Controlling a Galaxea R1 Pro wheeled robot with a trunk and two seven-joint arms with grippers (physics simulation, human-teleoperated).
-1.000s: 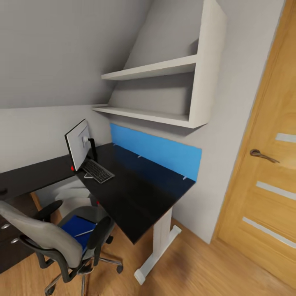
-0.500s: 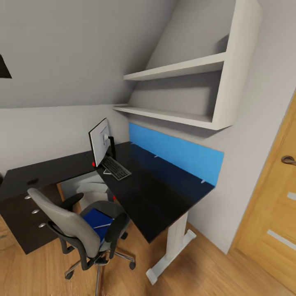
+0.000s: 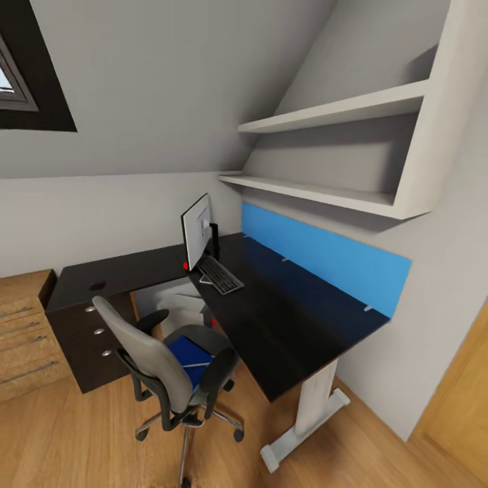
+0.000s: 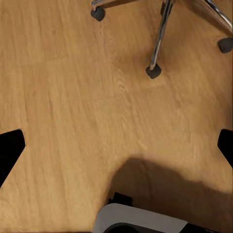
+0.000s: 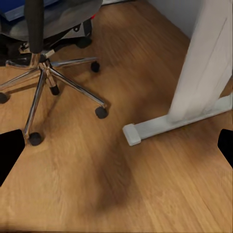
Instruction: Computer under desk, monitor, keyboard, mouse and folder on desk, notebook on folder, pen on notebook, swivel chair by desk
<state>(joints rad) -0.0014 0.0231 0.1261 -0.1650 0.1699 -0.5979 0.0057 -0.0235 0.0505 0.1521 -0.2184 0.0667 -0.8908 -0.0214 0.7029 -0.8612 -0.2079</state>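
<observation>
left gripper: black fingertips at l. and r. edges of left wrist view, spread wide, nothing between, above oak floor; chrome chair legs w/ casters at top of that frame. right gripper: fingertips likewise wide apart at frame edges, holding nothing; white desk leg w/ flat foot at upper right, chair base at upper left.

head view: swivel chair lower centre-left, grey back toward camera, pulled just out from the desk. folder, bright blue, lies on the seat w/ a thin pale stick-like item on top; cannot tell what it is. black l-shaped top runs from centre-left to lower right; drawers w/ silver knobs at left. monitor stands at frame centre on the desk, in the inner corner, seen edge-on. keyboard on the top just beside monitor foot. pale boxy shape, prob. the computer, under the desk behind the chair. blue panel along the wall, white shelves above. oak dresser far left; window corner upper left.
</observation>
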